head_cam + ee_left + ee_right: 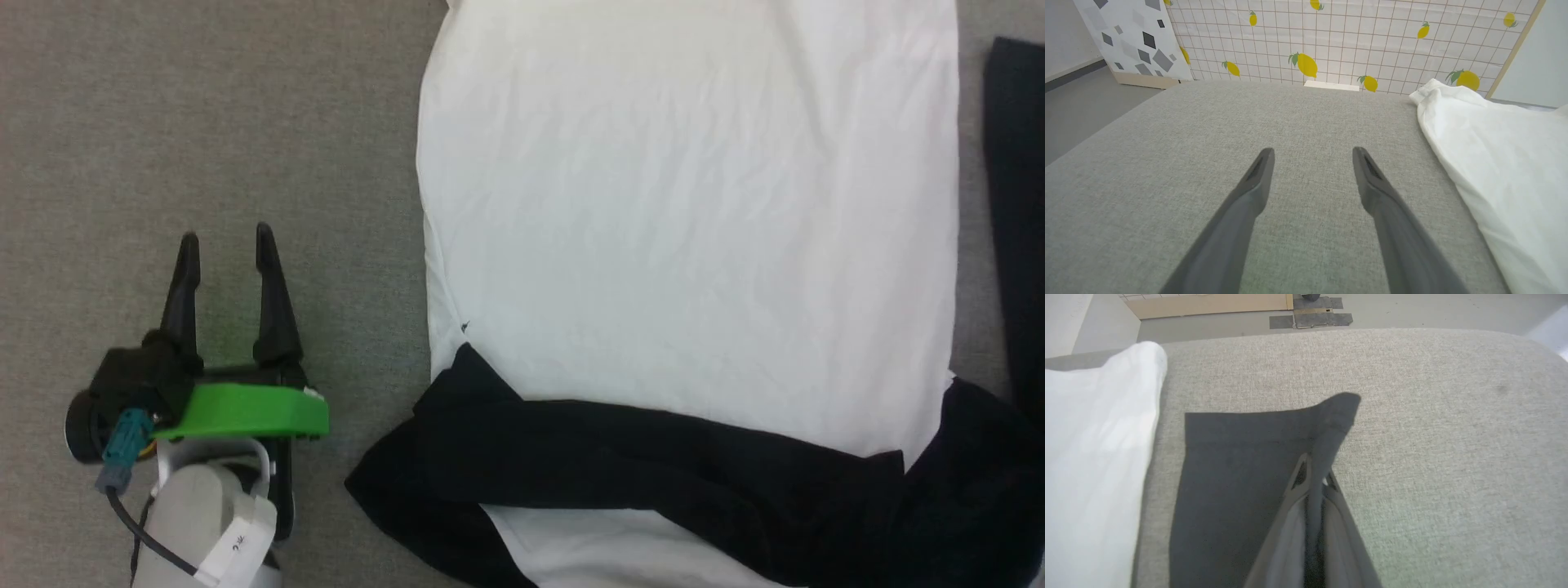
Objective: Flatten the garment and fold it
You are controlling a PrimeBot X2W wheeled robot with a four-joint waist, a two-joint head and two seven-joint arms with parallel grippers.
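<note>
The garment (686, 204) lies spread on the grey cushion, its white body wide and mostly smooth. One black sleeve (653, 457) is folded across its near end, and the other black sleeve (1016, 204) runs along the right edge. My left gripper (226, 241) stands open over bare cushion to the left of the shirt, holding nothing; in the left wrist view its fingers (1312, 153) are spread, with the white hem (1502, 163) off to the right. My right gripper (1314, 473) is shut on the edge of the black sleeve (1237, 469), beside the white body (1094, 457).
The grey fabric cushion (204, 106) has bare room left of the shirt. Beyond its far edge stands a lemon-patterned panel (1351, 36) with a pale flat box (1331, 85) at its foot. Grey floor (1412, 310) lies past the cushion's rounded edge.
</note>
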